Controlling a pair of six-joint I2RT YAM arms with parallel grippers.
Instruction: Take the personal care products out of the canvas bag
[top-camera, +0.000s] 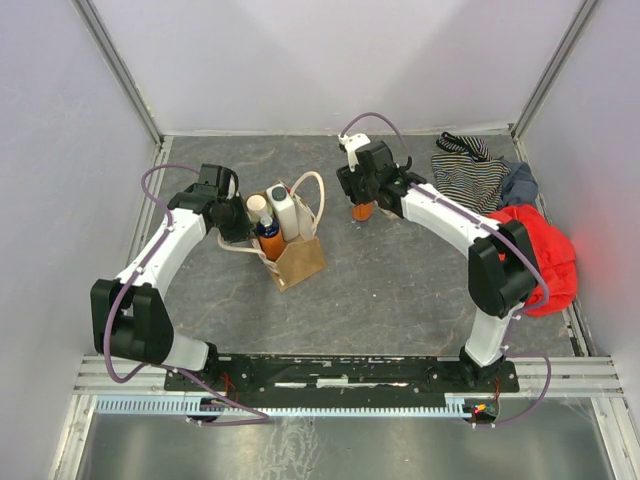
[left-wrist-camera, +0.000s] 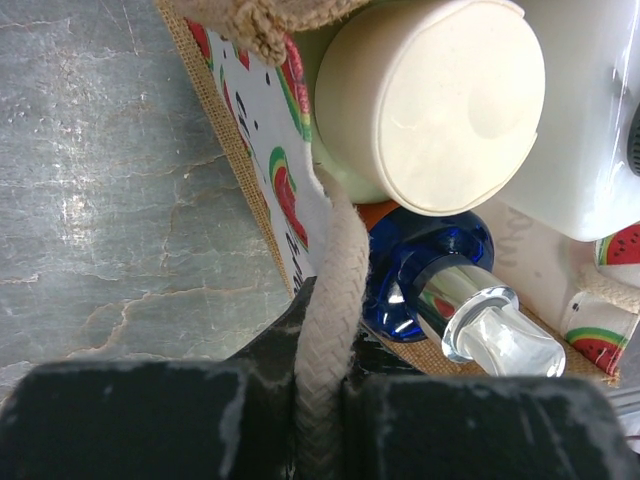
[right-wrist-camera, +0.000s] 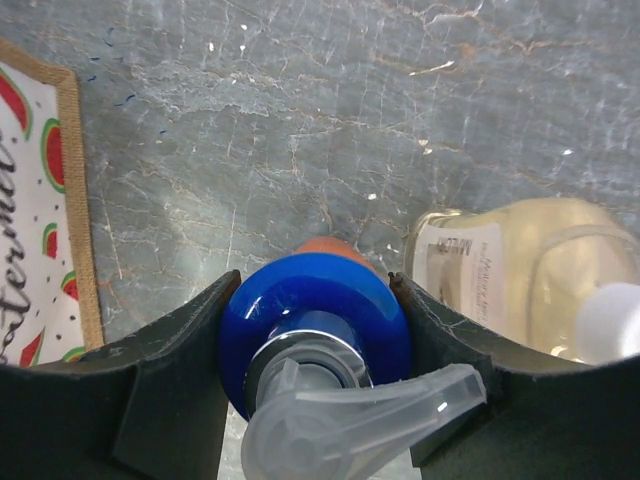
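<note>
The canvas bag (top-camera: 300, 258) stands left of centre, its watermelon-print side (left-wrist-camera: 262, 140) facing left. Inside it are a pale-green cylinder with cream cap (left-wrist-camera: 430, 100), a white flat bottle (left-wrist-camera: 590, 120) and an orange pump bottle with blue top (left-wrist-camera: 425, 262). My left gripper (top-camera: 236, 214) is shut on the bag's cream handle (left-wrist-camera: 335, 290). My right gripper (top-camera: 362, 192) is shut on the blue top (right-wrist-camera: 315, 320) of the second orange pump bottle (top-camera: 362, 211), out of the bag and upright right of it. The beige pump bottle (right-wrist-camera: 520, 270) stands on the table just beside it.
A black-and-white striped garment (top-camera: 468, 170), a grey-blue cloth (top-camera: 519, 183) and a red cloth (top-camera: 542, 255) lie at the right side, near my right arm. The bag's edge shows at the left of the right wrist view (right-wrist-camera: 35, 200).
</note>
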